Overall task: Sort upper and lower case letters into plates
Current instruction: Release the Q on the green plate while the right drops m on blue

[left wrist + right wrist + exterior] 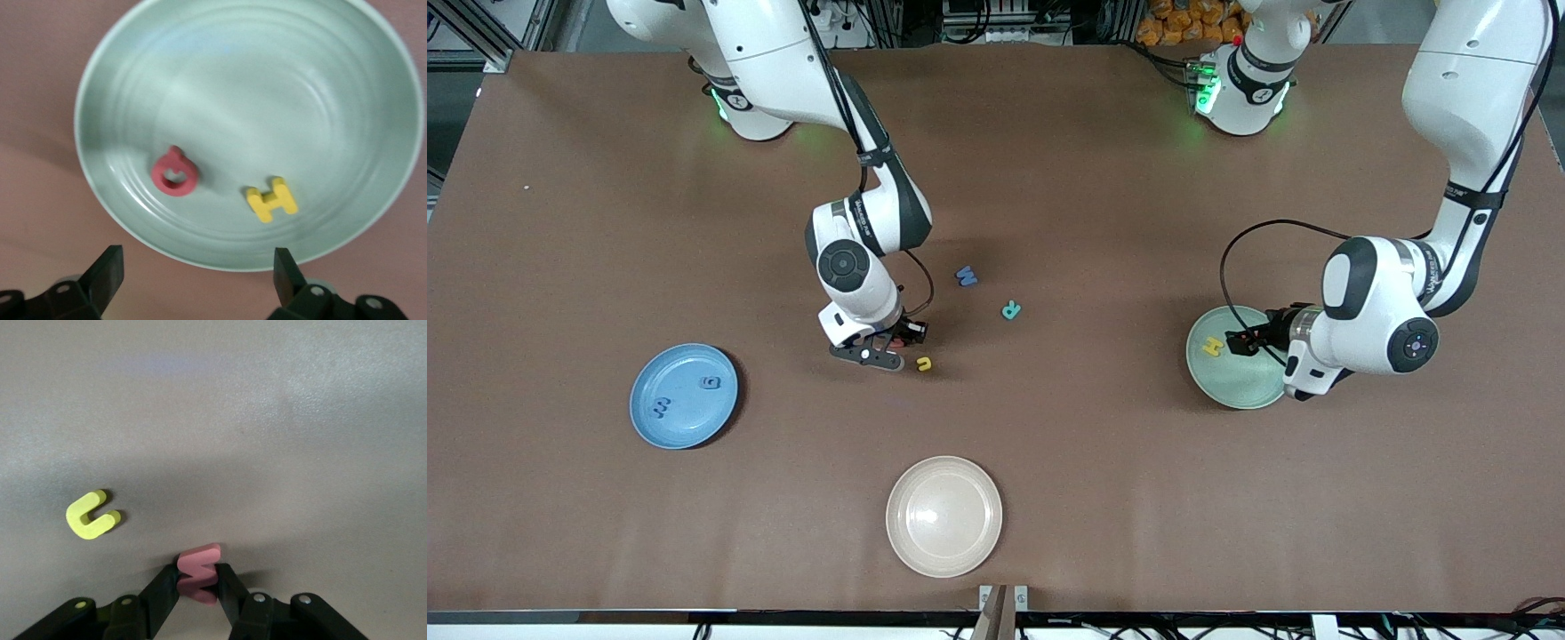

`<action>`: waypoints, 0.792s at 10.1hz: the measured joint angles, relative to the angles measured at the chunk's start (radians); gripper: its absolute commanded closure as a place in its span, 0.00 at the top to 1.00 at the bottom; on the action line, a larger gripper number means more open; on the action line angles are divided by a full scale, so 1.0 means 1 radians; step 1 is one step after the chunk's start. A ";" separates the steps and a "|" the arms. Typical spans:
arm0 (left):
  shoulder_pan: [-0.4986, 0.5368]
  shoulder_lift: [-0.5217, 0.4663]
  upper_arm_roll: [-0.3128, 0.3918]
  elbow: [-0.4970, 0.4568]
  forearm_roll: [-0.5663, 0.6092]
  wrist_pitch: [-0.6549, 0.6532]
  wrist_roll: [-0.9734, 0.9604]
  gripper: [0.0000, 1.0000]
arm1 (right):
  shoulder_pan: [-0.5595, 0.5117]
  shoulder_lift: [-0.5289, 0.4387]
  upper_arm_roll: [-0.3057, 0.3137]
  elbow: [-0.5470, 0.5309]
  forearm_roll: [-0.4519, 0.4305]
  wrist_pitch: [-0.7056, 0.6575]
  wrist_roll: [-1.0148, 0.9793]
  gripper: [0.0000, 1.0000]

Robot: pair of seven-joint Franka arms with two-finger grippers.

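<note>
My right gripper (889,345) (199,580) is down at the table's middle, shut on a small red letter (199,572) that rests on the tabletop. A yellow letter (924,364) (92,515) lies just beside it. A blue letter (966,276) and a teal letter (1011,309) lie farther from the camera. My left gripper (1240,342) (197,267) hangs open and empty at the rim of the mint green plate (1238,384) (267,100). That plate holds a yellow H (1212,346) (271,199) and a red letter (175,172). The sky blue plate (685,352) holds two blue letters (710,382).
A cream-beige plate (943,516) sits empty near the front edge, between the two coloured plates. The brown tabletop is bare around the loose letters. Both arm bases stand along the table's back edge.
</note>
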 measured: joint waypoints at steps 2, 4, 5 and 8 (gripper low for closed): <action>-0.073 0.002 -0.007 0.035 -0.087 0.000 -0.127 1.00 | -0.004 -0.014 -0.045 0.004 0.000 0.000 -0.050 0.00; -0.198 0.023 -0.011 0.092 -0.099 0.004 -0.328 1.00 | -0.033 -0.044 -0.121 0.022 0.000 -0.053 -0.167 0.00; -0.254 0.046 -0.011 0.129 -0.101 0.008 -0.413 1.00 | -0.049 -0.060 -0.162 0.036 0.000 -0.100 -0.234 0.00; -0.358 0.142 -0.011 0.255 -0.201 0.048 -0.575 1.00 | -0.064 -0.076 -0.332 0.050 0.000 -0.184 -0.530 0.00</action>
